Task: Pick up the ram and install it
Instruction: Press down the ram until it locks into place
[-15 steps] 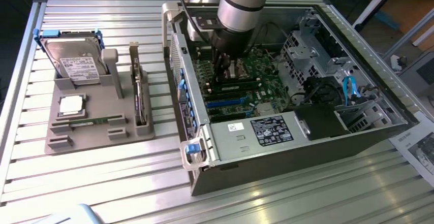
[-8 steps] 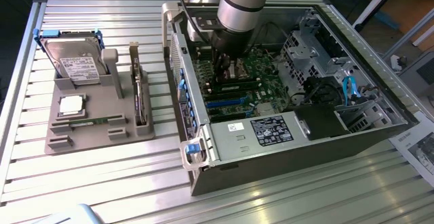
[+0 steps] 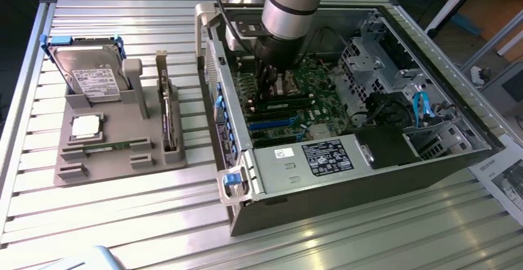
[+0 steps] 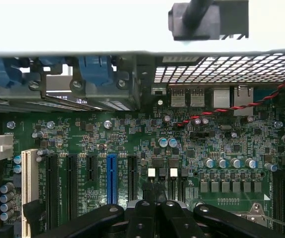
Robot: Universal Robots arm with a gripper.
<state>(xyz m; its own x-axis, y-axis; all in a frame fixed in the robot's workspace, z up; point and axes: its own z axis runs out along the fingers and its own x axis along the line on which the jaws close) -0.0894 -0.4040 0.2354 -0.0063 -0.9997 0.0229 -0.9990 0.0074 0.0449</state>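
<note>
End effector [image 3: 263, 95] [image 4: 154, 210] pinched narrow over motherboard [image 4: 107, 134], nothing clearly held. Ram [image 3: 110, 147] seems to lie flat in fixture [image 3: 122, 166] on worktop (hard to tell). Light, stiff, fragile: grip long edges, not chips.

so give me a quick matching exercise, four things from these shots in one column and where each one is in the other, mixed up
Things:
1. gripper
2. hard drive
3. silver processor chip
4. dark card

Places:
A. lying flat in the grey tray
B. standing on edge along the tray's side nearest the computer case
C. down inside the open case, over the motherboard
D. upright at the tray's far end, blue clips at its sides

Pairs: 1-C, 2-D, 3-A, 4-B
</note>
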